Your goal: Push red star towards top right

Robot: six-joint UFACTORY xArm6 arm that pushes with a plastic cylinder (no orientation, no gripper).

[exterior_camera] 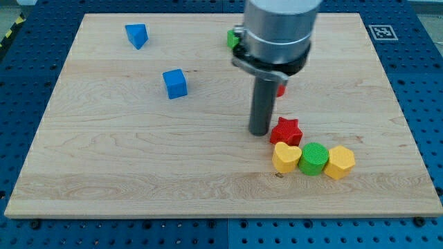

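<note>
Start at the view's left and you see the wooden board (104, 166) lying on a blue perforated table (28, 83). Near the board's top left sits a blue block (137, 35) of roughly triangular shape. Below it and to its right stands a blue cube (175, 84), well apart from everything else.

Move toward the middle and you find a green block (232, 37) at the top, mostly hidden behind the arm's grey housing (277, 31), so you cannot make out its shape. The dark rod comes down from that housing, and my tip (260, 132) rests on the board just to the left of the red star (286, 131), touching it or very nearly so. There are no jaws on this arm, only the rod.

The red star lies right of the board's centre, in its lower half. Directly beneath it is a yellow heart (286, 158), then a green cylinder (313, 159), then a yellow hexagonal block (340, 162), the three packed in a row. A sliver of another red block (281, 89) peeks out beside the rod, above the star. At the top right corner you see a printed marker tag (381, 32).
</note>
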